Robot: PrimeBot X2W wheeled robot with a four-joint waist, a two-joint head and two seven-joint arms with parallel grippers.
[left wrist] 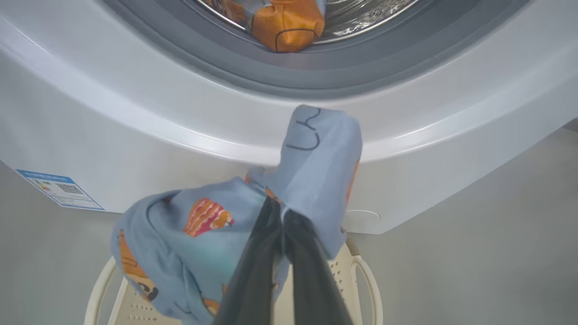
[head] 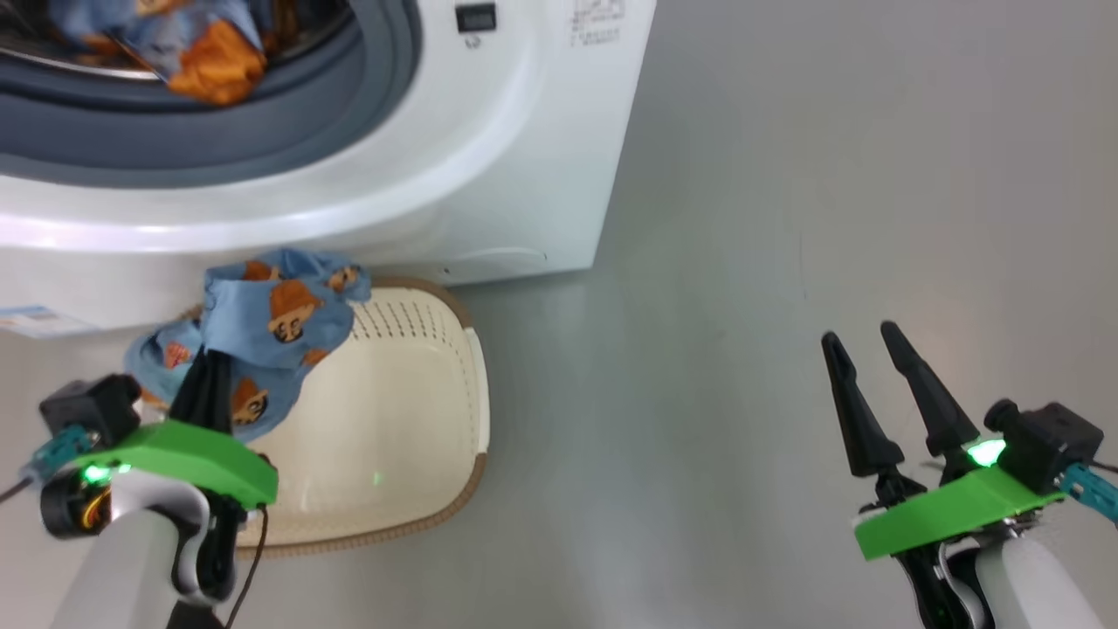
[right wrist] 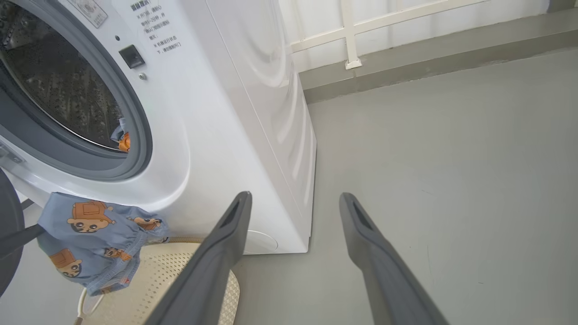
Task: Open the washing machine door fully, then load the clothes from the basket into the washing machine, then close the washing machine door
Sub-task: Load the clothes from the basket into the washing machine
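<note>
The left claw (left wrist: 279,211) is clamped shut on a light blue bundle (left wrist: 316,153) of the clothes, its two dark fingers (left wrist: 253,271) pressed together with the fabric pinched at their tips. The cloth, printed with orange-brown figures, drapes over the tips and sags down to the claw's left. Directly beneath the claw sits the basket (left wrist: 363,275), cream and perforated, with a brown rim. I cannot tell whether the bundle's lowest fold touches that rim.

Just ahead of the claw rises the white front of the washing machine (left wrist: 135,113), its base just beyond the basket's far end. Above the fingertips curves the grey gasket (left wrist: 316,67). Inside it, at the lower lip of the steel drum (left wrist: 361,18), lies the second bundle (left wrist: 286,25), blue with a bright orange part. Low on the machine's front, off to the claw's left, is a blue label sticker (left wrist: 61,189).

The right claw (head: 860,336) stands wide open, its fingers spread over the grey floor (head: 786,218). The basket and the held bundle are well apart to its left. The machine's corner stands ahead of it and to the left.
</note>
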